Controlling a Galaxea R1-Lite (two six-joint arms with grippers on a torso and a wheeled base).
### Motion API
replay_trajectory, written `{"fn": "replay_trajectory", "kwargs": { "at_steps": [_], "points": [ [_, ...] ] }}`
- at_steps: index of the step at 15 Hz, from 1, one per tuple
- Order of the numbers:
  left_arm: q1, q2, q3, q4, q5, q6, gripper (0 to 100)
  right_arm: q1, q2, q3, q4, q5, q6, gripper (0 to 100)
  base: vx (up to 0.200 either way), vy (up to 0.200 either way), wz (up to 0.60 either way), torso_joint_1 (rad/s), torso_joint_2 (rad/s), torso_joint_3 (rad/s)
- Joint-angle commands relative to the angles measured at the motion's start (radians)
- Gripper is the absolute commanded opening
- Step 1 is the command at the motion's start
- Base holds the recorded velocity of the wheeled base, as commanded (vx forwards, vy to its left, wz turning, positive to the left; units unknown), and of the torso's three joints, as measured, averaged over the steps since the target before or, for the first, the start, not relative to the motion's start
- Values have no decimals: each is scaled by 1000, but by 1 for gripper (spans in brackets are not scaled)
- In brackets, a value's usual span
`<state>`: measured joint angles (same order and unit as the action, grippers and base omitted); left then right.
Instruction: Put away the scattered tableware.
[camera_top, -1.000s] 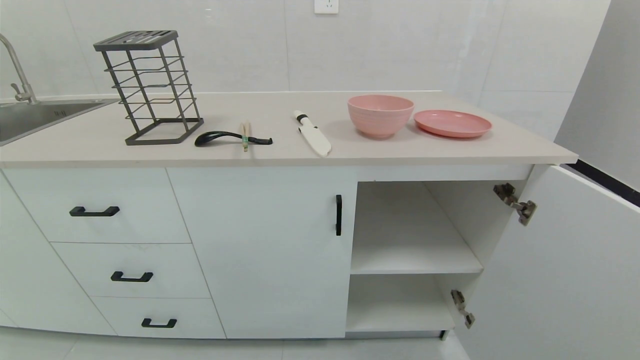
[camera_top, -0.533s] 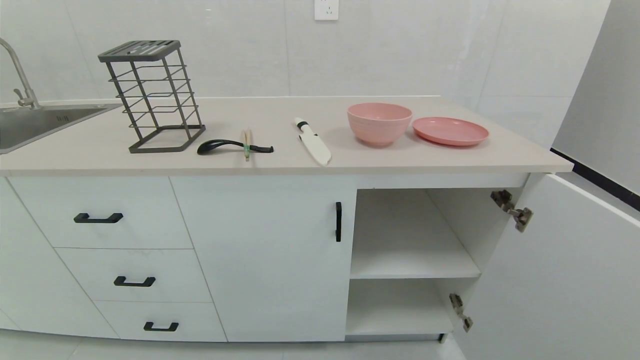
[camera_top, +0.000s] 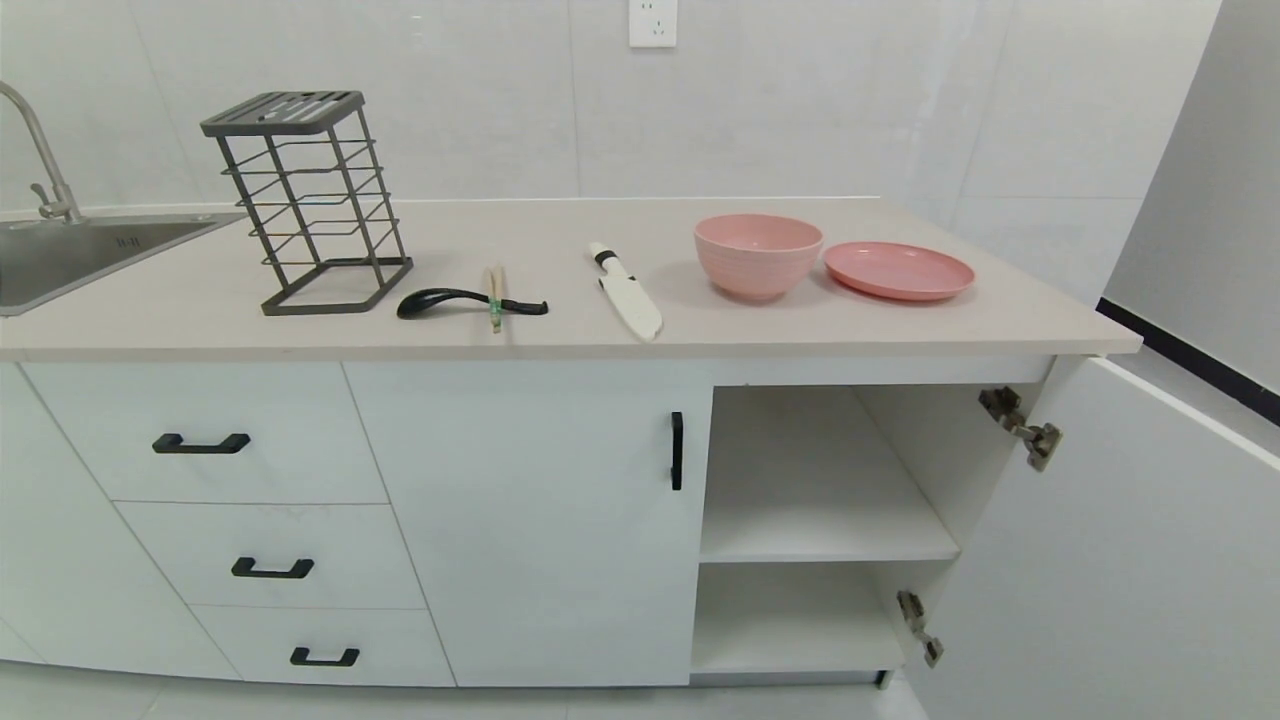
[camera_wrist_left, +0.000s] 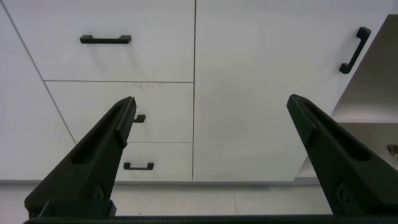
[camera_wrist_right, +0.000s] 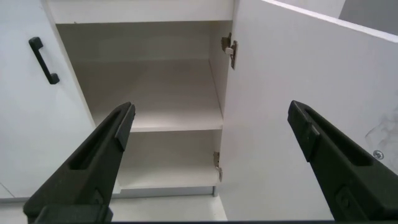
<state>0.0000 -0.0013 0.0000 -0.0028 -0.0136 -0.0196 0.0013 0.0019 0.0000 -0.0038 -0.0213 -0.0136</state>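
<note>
The knife (camera_top: 625, 290) is lying near the front edge of the worktop (camera_top: 800, 320), blade pointing frontward, handle rearward; the left gripper (camera_wrist_left: 211, 102) and right gripper (camera_wrist_right: 211, 109) are hanging, jaws released.

A pale, wood-toned counter (camera_top: 560, 230) runs across the white cabinets, with a steel sink (camera_top: 70, 250) set into its left end. Right of the sink stands a tall dark wire rack (camera_top: 283, 112), upright, with a slotted top. Just beside its base lies a black spoon (camera_top: 418, 305), its bowl toward the rack, with its handle running right. A pair of chopsticks (camera_top: 493, 295) crosses that handle near its end. Further right, apart from them, a knife (camera_top: 630, 295) with a white blade lies at an angle, tip toward the front edge. Toward the right end sits a pink bowl (camera_top: 758, 255), upright, and just beside it a flat pink plate (camera_top: 898, 270).
</note>
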Motion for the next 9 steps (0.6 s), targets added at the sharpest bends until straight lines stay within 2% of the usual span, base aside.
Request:
{"fn": "replay_trajectory", "kwargs": {
  "at_steps": [1,4,9],
  "points": [
    [0,1,0,0,0,0,100,0,0,0,-1,0,0,100,0,0,0,0,0,0],
    [0,1,0,0,0,0,100,0,0,0,-1,0,0,100,0,0,0,71,-261,-194],
    [0,1,0,0,0,0,100,0,0,0,1,-8,-2,100,0,0,0,121,-445,-321]
  ]
}}
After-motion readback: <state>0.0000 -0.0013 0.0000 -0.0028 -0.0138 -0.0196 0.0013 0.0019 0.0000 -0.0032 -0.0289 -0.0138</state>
